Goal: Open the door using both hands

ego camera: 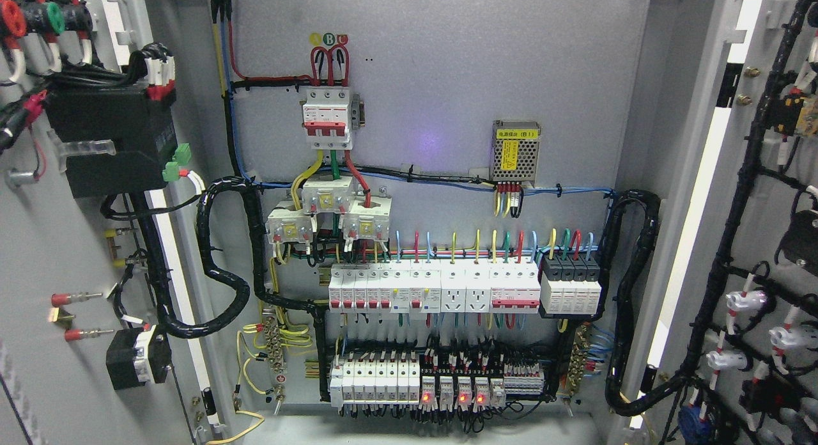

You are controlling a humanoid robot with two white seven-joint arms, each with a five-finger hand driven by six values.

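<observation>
Both doors of the cabinet already stood partly open; the left door [57, 253] was swung out to the picture's left edge, its inner face turned to the camera with a black box [108, 138] and wire looms fixed to it; the right door [767, 240] was swung out to the right edge likewise, carrying a black cable harness [735, 195] and white connectors. Between them the back panel [434, 80] lay fully exposed, with a red-and-white main breaker [327, 112] high up, a small power supply [516, 149] to its right, and rows of breakers [434, 291] below, some lit red.

No robot hand or arm showed anywhere in the head view; so whether either hand was open or closed could not be told, nor which was nearer to a door. Each door's long axis ran upright, hinged at the cabinet's side and lying out to its own side of the frame. Judged from this, the opening looked incomplete, and both doors still had to swing further outward.
</observation>
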